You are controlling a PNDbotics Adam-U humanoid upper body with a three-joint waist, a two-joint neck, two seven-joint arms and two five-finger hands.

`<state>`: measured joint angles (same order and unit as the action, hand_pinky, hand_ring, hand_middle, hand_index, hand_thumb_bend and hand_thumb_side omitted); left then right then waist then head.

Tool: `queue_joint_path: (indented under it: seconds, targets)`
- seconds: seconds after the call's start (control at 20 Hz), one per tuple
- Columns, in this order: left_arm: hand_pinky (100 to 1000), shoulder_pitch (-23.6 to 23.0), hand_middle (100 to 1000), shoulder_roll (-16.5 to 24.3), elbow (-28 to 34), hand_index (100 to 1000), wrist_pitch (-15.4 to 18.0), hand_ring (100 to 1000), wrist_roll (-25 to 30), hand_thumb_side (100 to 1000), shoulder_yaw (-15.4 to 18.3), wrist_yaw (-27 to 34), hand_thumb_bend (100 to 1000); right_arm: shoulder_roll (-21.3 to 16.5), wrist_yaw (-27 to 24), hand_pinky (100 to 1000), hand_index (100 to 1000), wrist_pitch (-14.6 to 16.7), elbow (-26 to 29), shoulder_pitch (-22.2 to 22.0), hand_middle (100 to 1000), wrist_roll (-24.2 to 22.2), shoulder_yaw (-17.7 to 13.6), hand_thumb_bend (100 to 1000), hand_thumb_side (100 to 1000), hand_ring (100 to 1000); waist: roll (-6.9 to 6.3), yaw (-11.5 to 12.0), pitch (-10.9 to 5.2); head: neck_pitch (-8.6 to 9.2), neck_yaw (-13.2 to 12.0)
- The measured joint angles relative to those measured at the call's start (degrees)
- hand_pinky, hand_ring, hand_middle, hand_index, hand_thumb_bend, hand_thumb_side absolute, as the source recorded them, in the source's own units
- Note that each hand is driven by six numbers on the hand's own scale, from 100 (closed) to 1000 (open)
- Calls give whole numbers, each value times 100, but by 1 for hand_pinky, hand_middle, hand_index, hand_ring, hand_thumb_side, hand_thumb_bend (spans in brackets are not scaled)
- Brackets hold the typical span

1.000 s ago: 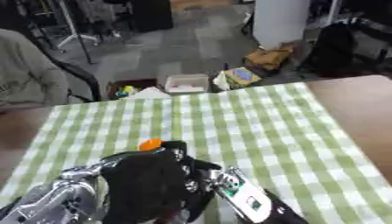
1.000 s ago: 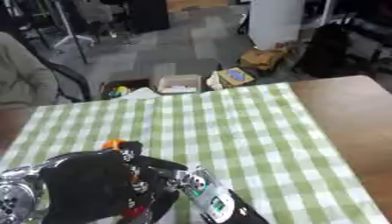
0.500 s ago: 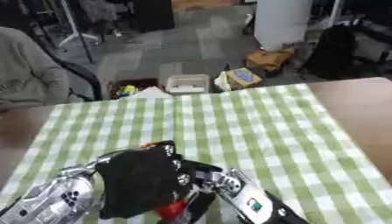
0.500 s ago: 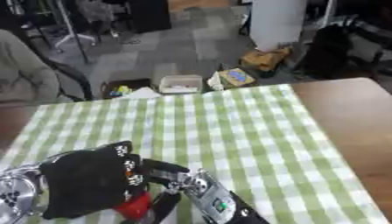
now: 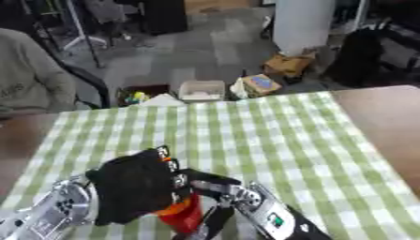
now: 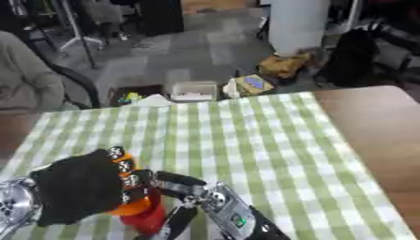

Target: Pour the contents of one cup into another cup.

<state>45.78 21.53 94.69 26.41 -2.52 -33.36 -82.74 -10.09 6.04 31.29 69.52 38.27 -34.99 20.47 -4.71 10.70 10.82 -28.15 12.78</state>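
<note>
Two cups, one orange (image 6: 131,207) and one red (image 5: 187,218); two robot hands, left hand (image 5: 131,190), right hand (image 5: 215,187).

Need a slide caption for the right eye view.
Left hand tips an orange cup over a red cup on the checked cloth.

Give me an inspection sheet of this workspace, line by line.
Surface: wooden table covered by a green-and-white checked cloth.
Job's things: red cup near the front edge; an orange cup tipped at its mouth.
Clutter: nothing seen on the cloth.
Hands: left hand, black, curled round the orange cup; right hand at the red cup, fingers curled about it.
Cables: nothing seen.
Surroundings: boxes on the floor beyond the table; a seated person's sleeve at far left.
</note>
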Motion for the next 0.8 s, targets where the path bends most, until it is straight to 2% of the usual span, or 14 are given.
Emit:
queue_joint_path:
  seconds: [0.05, 0.1, 0.2, 0.35, 0.4, 0.45, 0.65, 0.8]
  targets:
    - [100, -85, 141, 23, -72, 492, -143, 115, 55, 100, 95, 213, 356, 18, -11, 359, 747, 11, 43, 12, 244, 11, -4, 100, 100, 307, -1, 1, 0, 1, 4]
    - [100, -151, 130, 47, -109, 501, -292, 100, 114, 100, 191, 462, 185, 34, -12, 359, 747, 17, 68, 15, 244, 16, -10, 100, 100, 307, 5, 19, 0, 2, 9]
    - [100, -278, 120, 66, -197, 509, -642, 100, 247, 100, 404, 1101, 100, 52, -16, 359, 747, 31, 114, 34, 244, 30, -21, 100, 100, 307, 33, 28, 1, 2, 20]
    - [100, -411, 108, 67, -322, 521, -1250, 100, 388, 180, 699, 2305, 100, 85, -18, 358, 748, 39, 143, 53, 243, 39, -34, 100, 100, 306, 51, 37, 2, 2, 25]
    - [100, -451, 103, 73, -361, 532, -1447, 100, 403, 276, 784, 2723, 100, 85, -18, 358, 748, 41, 143, 53, 243, 41, -35, 100, 100, 306, 56, 42, 4, 2, 27]
    - [100, -496, 100, 81, -411, 537, -1640, 100, 399, 333, 859, 3139, 100, 85, -18, 358, 748, 45, 143, 53, 243, 45, -35, 100, 100, 306, 63, 44, 7, 2, 30]
    - [100, -663, 100, 114, -725, 549, -2292, 100, 292, 323, 1043, 4585, 100, 85, -6, 358, 748, 64, 142, 50, 242, 64, -43, 100, 100, 304, 89, 39, 17, 2, 37]
    - [100, -745, 106, 115, -1038, 559, -2541, 100, 242, 317, 1063, 5191, 100, 84, 52, 359, 748, 93, 134, 23, 242, 92, -73, 100, 100, 305, 114, 20, 31, 2, 31]
